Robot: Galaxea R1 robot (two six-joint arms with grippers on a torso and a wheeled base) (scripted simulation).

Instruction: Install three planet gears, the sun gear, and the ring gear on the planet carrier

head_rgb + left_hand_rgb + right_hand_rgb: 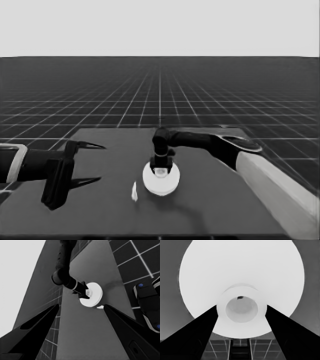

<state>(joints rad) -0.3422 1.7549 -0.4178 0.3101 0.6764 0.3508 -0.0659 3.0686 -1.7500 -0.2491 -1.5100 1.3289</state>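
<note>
The ring gear, the larger round part [161, 186], lies in the middle of the table [215, 200] with its raised hub facing up. From the right, my right gripper [161, 170] comes straight down onto it. Its two fingers [197, 335] press against both sides of the hub [241, 308], so it is shut on the ring gear [240, 270]. The planet gears and the smaller round part do not show in any view. My left gripper [102, 162] waits open over the table's left end with nothing between its fingers. The left wrist view shows the right gripper [83, 291] on the ring gear [96, 296] farther off.
A thin white piece [134, 192] stands just left of the ring gear and a little nearer the front edge; it also shows as the thin white piece [100, 307] in the left wrist view. Dark machinery with blue lights [147, 305] sits past the table's edge.
</note>
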